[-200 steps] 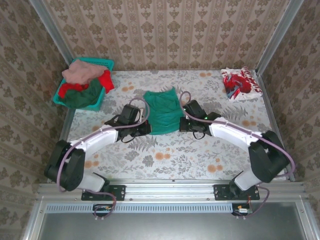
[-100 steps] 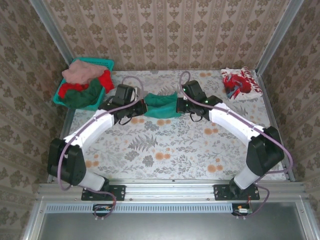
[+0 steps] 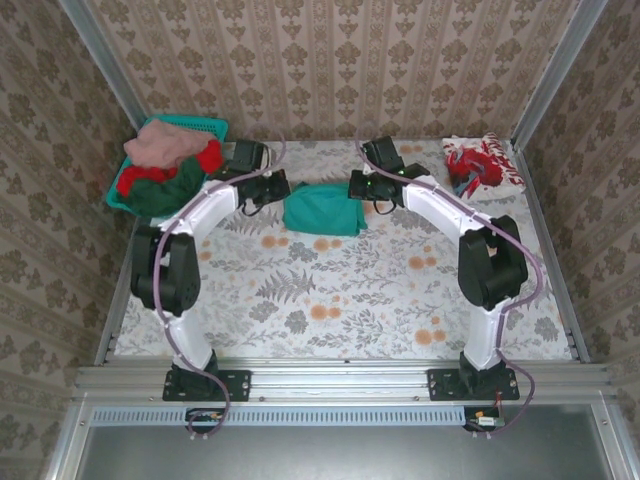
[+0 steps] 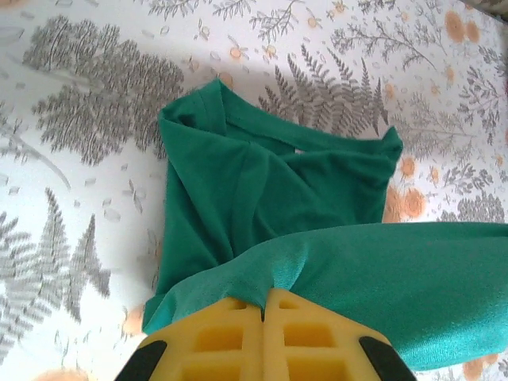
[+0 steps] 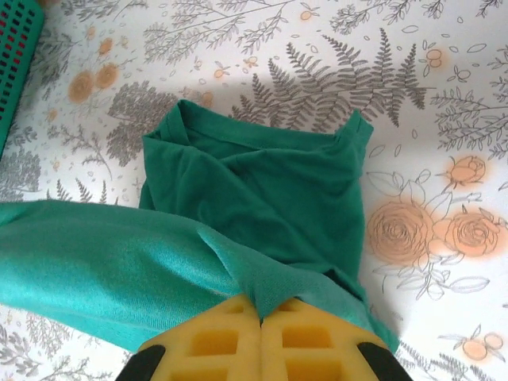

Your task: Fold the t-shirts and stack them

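1. The left gripper [image 3: 281, 189] is clamping the left edge of the teal-green shirt [image 3: 323, 212], which is lying at the far middle of the table [image 3: 330, 300].
2. In the left wrist view its yellow fingers [image 4: 230, 337] are pressing together, with a fold of the green cloth caught between them.
3. The right gripper [image 3: 352, 188] is clamping the opposite edge of the same shirt. Its own fingers [image 5: 298, 337] are likewise pressing shut on a pinch of cloth.
4. A band of the shirt is running sideways from each gripper and crossing over the lower layer, which is lying crumpled on the flowered tabletop (whether the band is touching that layer or hanging just above it, I cannot tell).
5. The basket [image 3: 205, 125] is sitting at the far left corner, just beside the left gripper.
6. It is holding a heap: a salmon-pink shirt [image 3: 165, 142] on top, a red shirt [image 3: 213, 160] spilling over the right side, and a dark green shirt [image 3: 160, 192] beneath.
7. A red-and-white shirt [image 3: 480, 167] is lying at the far right corner, apart from the teal-green one and near the right arm.
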